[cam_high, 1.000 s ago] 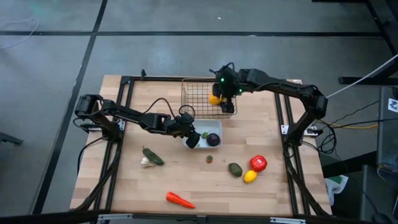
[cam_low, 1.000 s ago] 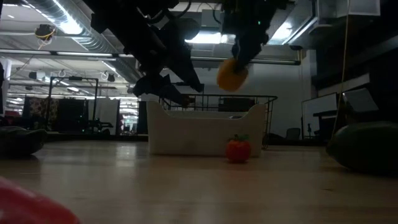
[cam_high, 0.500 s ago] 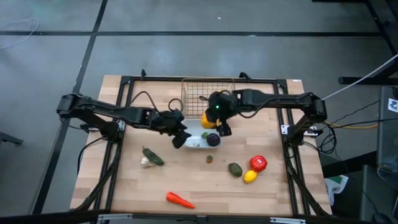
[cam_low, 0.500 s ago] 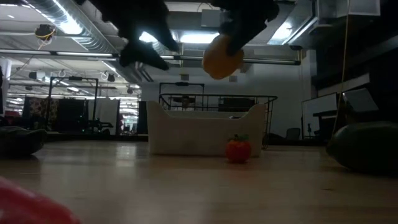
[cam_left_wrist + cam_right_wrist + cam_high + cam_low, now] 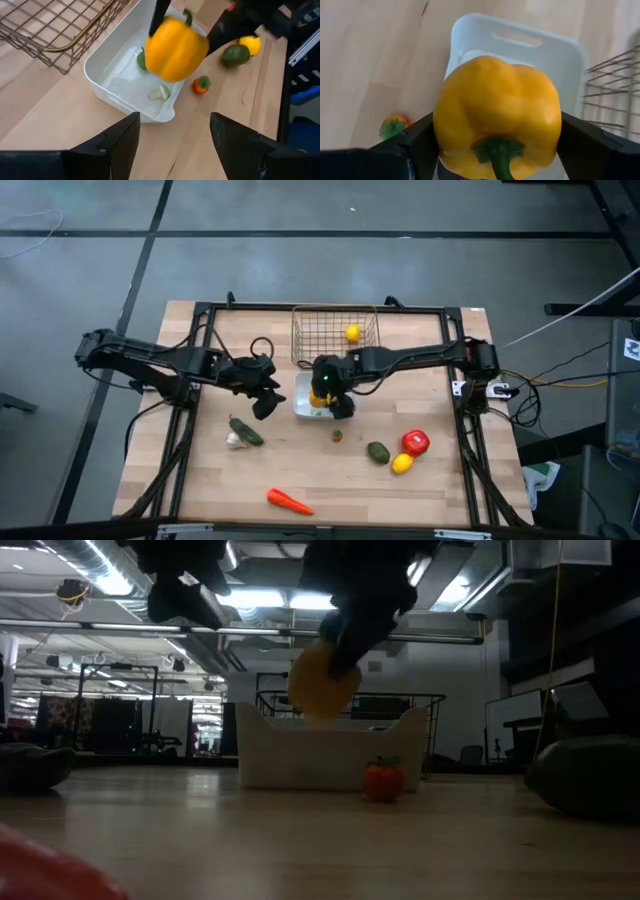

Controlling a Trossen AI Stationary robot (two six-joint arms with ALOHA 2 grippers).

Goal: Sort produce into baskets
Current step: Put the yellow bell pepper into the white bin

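Right gripper clenched on yellow pepper, held above white tray mid-desk. Placement step; next: lower, release. Left gripper released, beside tray.

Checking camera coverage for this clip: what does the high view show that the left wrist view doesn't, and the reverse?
Only the high view shows the carrot, a yellow fruit in the wire basket and both whole arms.

Only the left wrist view clearly shows the tray's inside: a green item and a pale piece lying on its floor.

Both show the right gripper holding the yellow pepper over the white tray, plus the avocado.
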